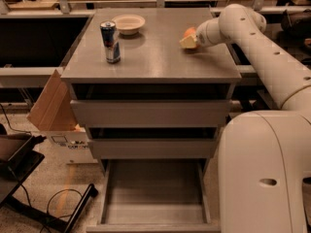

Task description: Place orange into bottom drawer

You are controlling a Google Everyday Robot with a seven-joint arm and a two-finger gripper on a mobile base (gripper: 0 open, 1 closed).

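The orange (189,32) sits on the right side of the grey cabinet top (150,57), mostly covered by my gripper (188,39). The gripper reaches in from the right at tabletop height, right at the orange. The bottom drawer (153,193) is pulled open at the foot of the cabinet, and its flat grey floor is bare. The two upper drawers (150,113) are closed.
A blue drink can (110,41) stands on the left of the cabinet top, with a shallow cream bowl (129,24) behind it. A cardboard box (51,106) leans on the cabinet's left side. Cables and a black stand (29,178) lie on the floor at left. My white arm (265,178) fills the lower right.
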